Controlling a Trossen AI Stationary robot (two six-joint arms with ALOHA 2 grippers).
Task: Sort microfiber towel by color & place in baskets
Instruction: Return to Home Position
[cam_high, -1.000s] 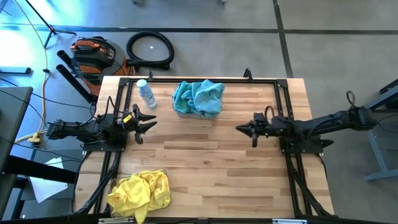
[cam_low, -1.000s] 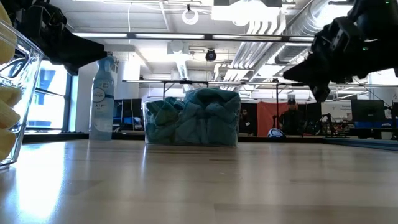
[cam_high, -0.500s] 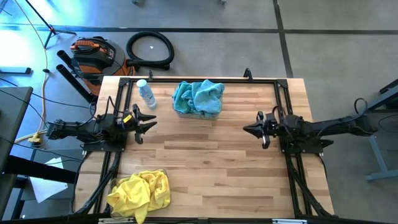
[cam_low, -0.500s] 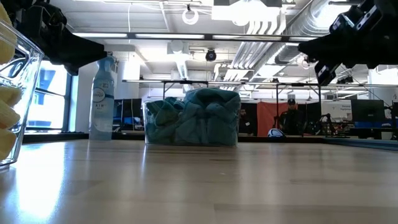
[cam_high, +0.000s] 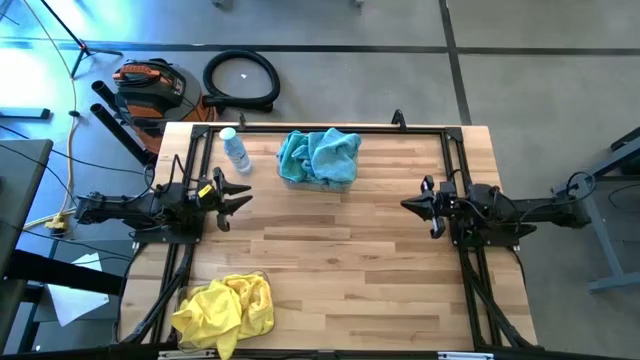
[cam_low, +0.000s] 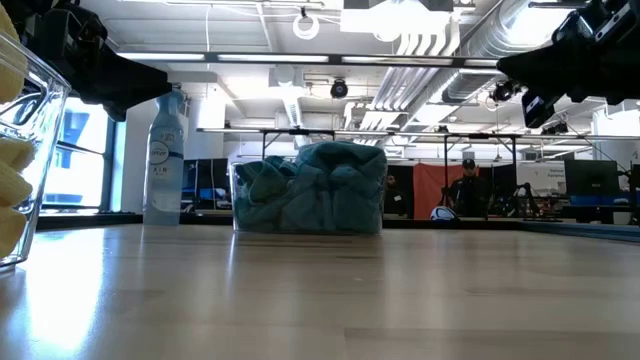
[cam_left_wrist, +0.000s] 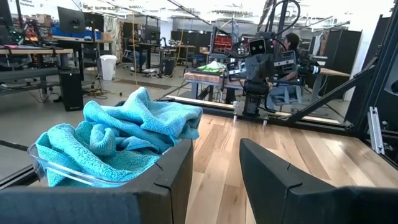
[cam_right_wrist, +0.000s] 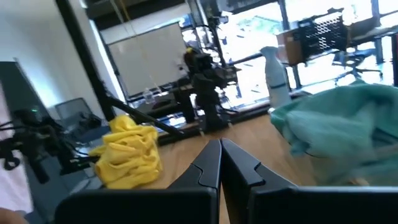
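High view: right end effector (cam_high: 408, 206) inward-facing

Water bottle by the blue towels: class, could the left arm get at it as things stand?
Probably yes. The water bottle stands upright, apart from the bin of blue towels, and only bare table lies between it and the open left gripper.

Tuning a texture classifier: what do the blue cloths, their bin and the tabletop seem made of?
Blue cloths: soft fuzzy fabric, likely microfiber; nubby pile, loose folds.
Bin: clear glossy plastic, apparently; cloth shows through its wall.
Tabletop: pale wood planks, lightly glossy; seams and reflections show.
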